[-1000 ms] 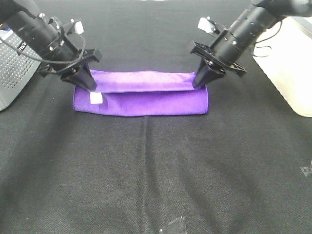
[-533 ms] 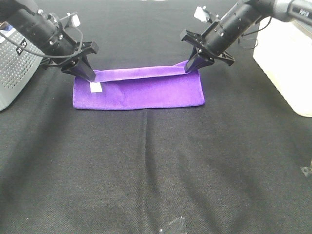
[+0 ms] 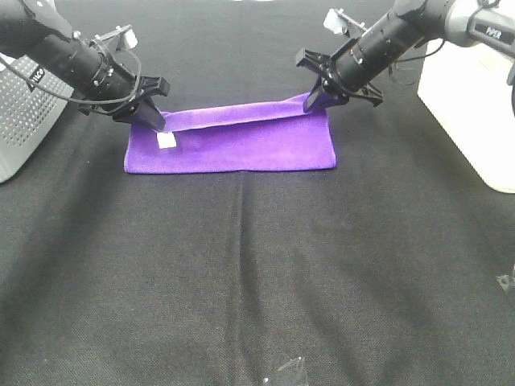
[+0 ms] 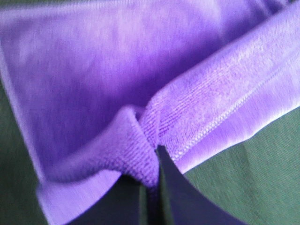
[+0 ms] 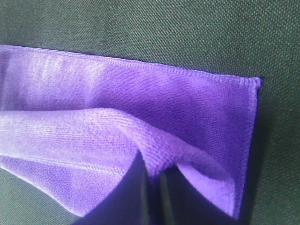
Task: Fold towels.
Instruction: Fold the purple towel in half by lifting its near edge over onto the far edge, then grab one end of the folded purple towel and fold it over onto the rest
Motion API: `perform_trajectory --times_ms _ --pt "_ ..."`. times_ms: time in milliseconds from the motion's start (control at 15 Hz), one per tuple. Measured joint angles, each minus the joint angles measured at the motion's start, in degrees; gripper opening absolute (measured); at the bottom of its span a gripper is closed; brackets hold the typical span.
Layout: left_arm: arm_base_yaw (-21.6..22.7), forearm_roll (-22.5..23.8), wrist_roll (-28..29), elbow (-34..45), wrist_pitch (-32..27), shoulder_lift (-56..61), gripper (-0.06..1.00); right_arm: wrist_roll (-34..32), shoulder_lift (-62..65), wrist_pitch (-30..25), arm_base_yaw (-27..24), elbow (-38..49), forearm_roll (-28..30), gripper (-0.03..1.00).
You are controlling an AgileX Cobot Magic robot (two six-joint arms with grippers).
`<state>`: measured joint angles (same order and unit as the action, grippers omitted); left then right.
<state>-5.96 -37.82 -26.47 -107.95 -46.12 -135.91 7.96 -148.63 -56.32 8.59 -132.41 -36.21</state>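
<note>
The bright purple towel (image 3: 233, 145) lies on the black table as a wide strip, with a small white tag (image 3: 166, 140) near its left end. My left gripper (image 3: 150, 121) is shut on the towel's far left corner, pinching a bunched fold (image 4: 140, 136). My right gripper (image 3: 315, 100) is shut on the far right corner, holding a raised fold (image 5: 154, 140) over the flat lower layer (image 5: 197, 98). The held far edge is lifted slightly above the rest of the cloth.
A grey perforated box (image 3: 20, 108) stands at the left edge. A cream-white box (image 3: 471, 96) stands at the right edge. A small clear scrap (image 3: 286, 371) lies on the black cloth near the front.
Both grippers have moved away from the front edge toward the far side, pulling the held upper edge back. The folded-over flap is still held up and the towel shows about as wide as before.
</note>
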Motion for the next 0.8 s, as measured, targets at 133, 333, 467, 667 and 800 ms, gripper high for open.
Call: perform_trajectory --times_ms 133,333,467,667,800 --pt "0.0 -0.46 -0.17 0.0 2.06 -0.06 0.0 0.0 -0.46 0.92 0.0 0.0 -0.11 0.03" --pt "0.0 -0.8 -0.34 0.0 3.27 -0.06 0.03 0.0 -0.46 1.49 0.0 0.0 -0.06 0.11" --pt "0.11 -1.38 -0.63 0.0 4.18 -0.06 0.17 0.0 -0.46 1.83 -0.06 0.0 0.29 0.24" --pt "0.4 -1.15 -0.69 0.0 4.3 -0.06 0.44 0.0 -0.46 0.4 -0.11 0.0 1.09 0.49" --pt "0.4 1.78 -0.57 0.0 4.01 0.11 0.59 0.0 -0.46 -2.86 -0.17 -0.06 2.98 0.58"
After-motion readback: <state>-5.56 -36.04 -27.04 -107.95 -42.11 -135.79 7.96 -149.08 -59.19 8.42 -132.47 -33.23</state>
